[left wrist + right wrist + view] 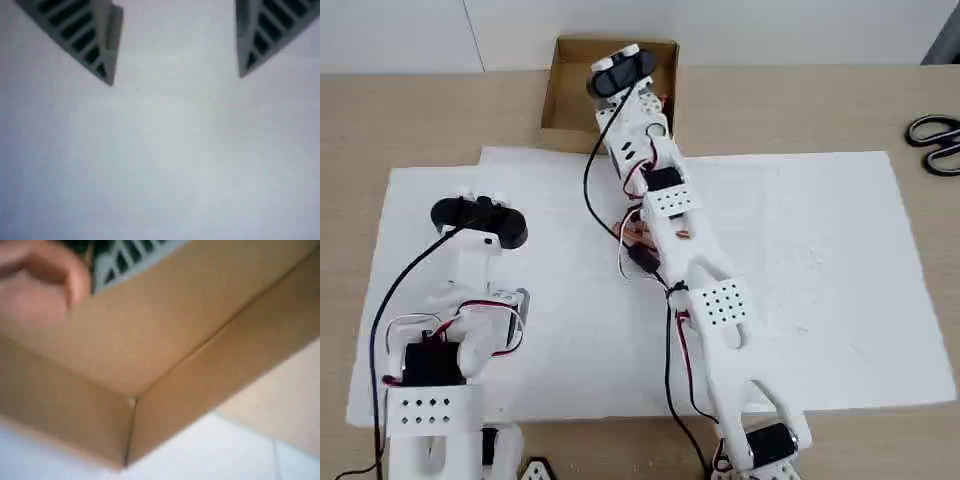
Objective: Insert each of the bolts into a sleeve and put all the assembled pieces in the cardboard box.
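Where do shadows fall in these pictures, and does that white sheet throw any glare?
High view: soft, even light; the white sheet shows no glare, with only faint shadows beside the arms. Left wrist view: the sheet is bright under the open left gripper and dims toward one side. Right wrist view: inside the cardboard box, the walls sit darker than the floor.

The cardboard box (560,95) is plain brown inside and out. In front of it a white sheet (820,260) covers a pale tan counter (800,110). The left arm (470,275) and right arm (695,250) are white, with black motors, dotted hole grids, and red, black and white wires. The left gripper (176,76) has grey fingers (80,35) striped with dark slots. The scissors (930,140) right of the box are black.
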